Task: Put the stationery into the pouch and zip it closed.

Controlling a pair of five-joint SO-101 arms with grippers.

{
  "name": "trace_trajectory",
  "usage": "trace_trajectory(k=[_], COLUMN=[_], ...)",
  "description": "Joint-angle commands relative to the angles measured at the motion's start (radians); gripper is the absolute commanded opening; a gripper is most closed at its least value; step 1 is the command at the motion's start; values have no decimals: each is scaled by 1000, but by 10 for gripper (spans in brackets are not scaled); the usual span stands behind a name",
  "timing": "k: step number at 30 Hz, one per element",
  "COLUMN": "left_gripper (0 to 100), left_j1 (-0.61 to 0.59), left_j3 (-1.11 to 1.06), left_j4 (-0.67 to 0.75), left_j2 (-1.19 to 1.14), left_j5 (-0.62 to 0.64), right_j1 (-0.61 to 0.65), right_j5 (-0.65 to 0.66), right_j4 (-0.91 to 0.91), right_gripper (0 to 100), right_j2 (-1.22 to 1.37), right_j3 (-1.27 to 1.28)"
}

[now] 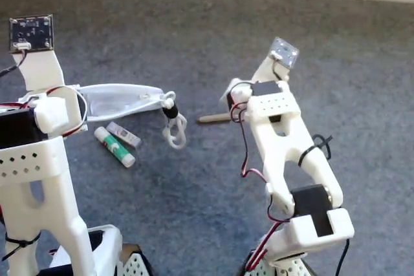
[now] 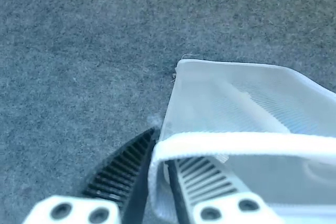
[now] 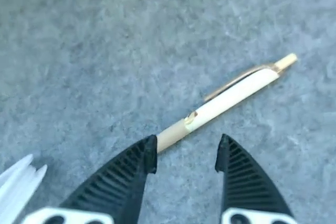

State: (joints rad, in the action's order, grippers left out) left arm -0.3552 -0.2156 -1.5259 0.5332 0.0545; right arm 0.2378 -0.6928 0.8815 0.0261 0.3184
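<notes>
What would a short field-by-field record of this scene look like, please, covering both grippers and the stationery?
left gripper: shut on one edge of the pouch
right gripper: open, low over one end of the pen
pouch: held up by the left gripper
pen: flat on the carpet, outside the pouch
glue stick: on the carpet beside the pouch
small bar: perhaps an eraser, between glue stick and pouch
</notes>
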Motion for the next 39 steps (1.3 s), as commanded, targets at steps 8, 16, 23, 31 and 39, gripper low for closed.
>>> trace_trajectory(k=[8, 16, 23, 31, 39], left_gripper=[7, 7, 7, 7, 7], left_j1=[-15, -15, -15, -15, -15], left_j3=[-21, -21, -22, -22, -22], left_j4=[15, 12, 12, 9, 8], left_j2=[-12, -12, -12, -12, -12], left_j5=[8, 8, 8, 8, 8], right_j1=[-61, -104, -143, -156, -170], right_j5=[-52, -89, -89, -89, -92], right_j4=[116, 119, 120, 120, 229], right_gripper=[177, 177, 176, 92, 88], right_j2=[84, 205, 312, 452, 550], right_j3=[-177, -266, -344, -458, -584])
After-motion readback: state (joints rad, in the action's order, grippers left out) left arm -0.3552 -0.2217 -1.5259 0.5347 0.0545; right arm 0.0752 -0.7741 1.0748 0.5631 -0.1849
